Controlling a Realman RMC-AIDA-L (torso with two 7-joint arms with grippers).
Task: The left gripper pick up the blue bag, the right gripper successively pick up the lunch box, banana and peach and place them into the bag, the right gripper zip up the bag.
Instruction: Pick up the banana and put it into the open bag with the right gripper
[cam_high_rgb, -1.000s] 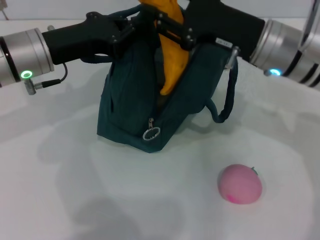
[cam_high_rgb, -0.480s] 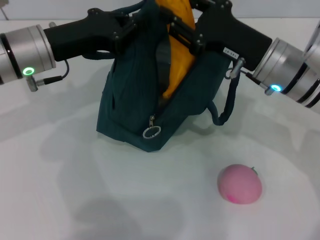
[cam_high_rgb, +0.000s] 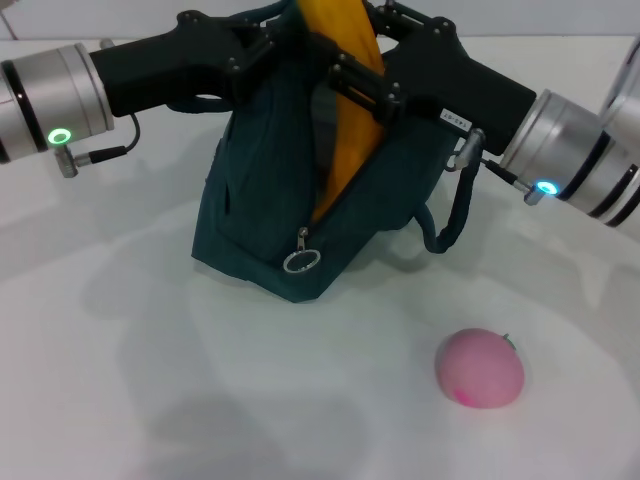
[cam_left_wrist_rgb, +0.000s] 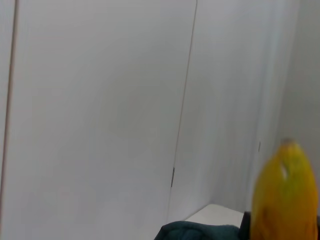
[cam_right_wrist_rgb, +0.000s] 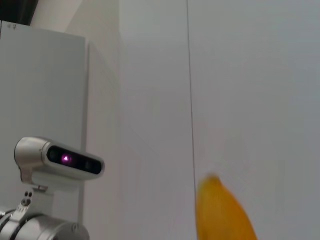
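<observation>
White tabletop (cam_high_rgb: 200, 400) fills the head view, with a pale wall behind it along the upper edge. At upper centre stands the blue bag (cam_high_rgb: 260, 230), its mouth open toward the top and a strip of silver lining showing inside the opening. A zip runs down the near face of the bag and ends at a metal ring pull (cam_high_rgb: 301, 262) hanging low on the front. One rope handle (cam_high_rgb: 455, 215) loops down on the right side of the bag.

From the upper left comes the left gripper (cam_high_rgb: 270, 45), on a silver wrist with a green light; it is clenched on the top edge of the bag at the left of the opening, holding that side up. From the upper right comes the right gripper (cam_high_rgb: 350, 75), black with a small white label, on a silver wrist with a blue light. It is grasping the banana (cam_high_rgb: 345, 130), which hangs steeply, its upper end above the fingers at the top of the frame and its lower end down inside the open mouth of the bag.

The peach (cam_high_rgb: 480, 367) lies alone on the table at lower right, well apart from the bag. The lunch box cannot be seen.

The left wrist view shows mostly wall, with the yellow end of the banana (cam_left_wrist_rgb: 284, 195) at lower right and a dark fold of the bag (cam_left_wrist_rgb: 200, 231) at the bottom edge. The right wrist view shows wall, the banana's tip (cam_right_wrist_rgb: 222, 210) at the bottom, and the left wrist camera (cam_right_wrist_rgb: 57, 160) with a pink light at lower left
</observation>
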